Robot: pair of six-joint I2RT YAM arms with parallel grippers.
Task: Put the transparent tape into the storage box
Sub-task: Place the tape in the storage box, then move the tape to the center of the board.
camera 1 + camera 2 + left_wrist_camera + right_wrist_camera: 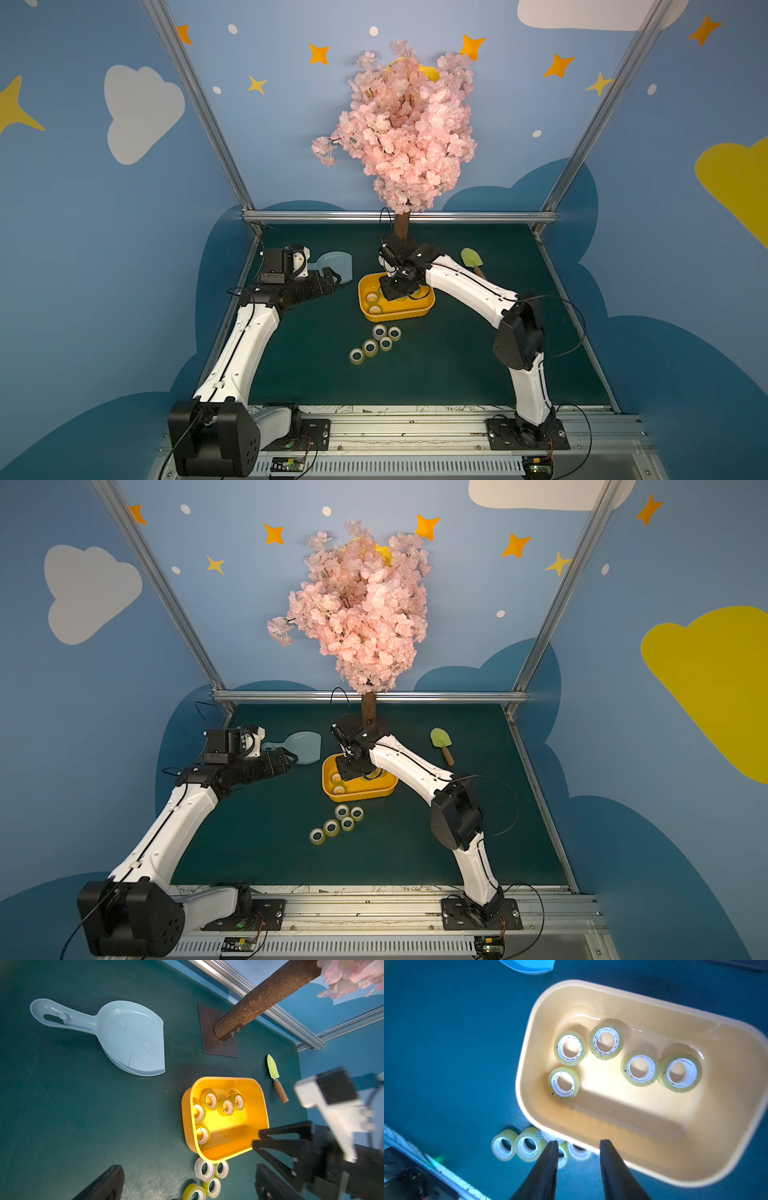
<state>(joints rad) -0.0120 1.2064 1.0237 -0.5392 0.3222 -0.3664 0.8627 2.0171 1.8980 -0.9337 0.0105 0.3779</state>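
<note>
Five tape rolls (596,1042) in storage box (529,1059)

Dark green table mat (457,365) open right of five loose clear tape rolls (370,347) — shallow orange-yellow plastic tub (399,312) just behind them, white right arm (465,286) overhead.

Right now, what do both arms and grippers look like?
Both alike: left arm and right arm have glossy white shell links, bulky black joint housings and black bases. Thin black cables run along the shells and loop free near the joints. The jaws are black, long and tapered. No markings legible.
</note>
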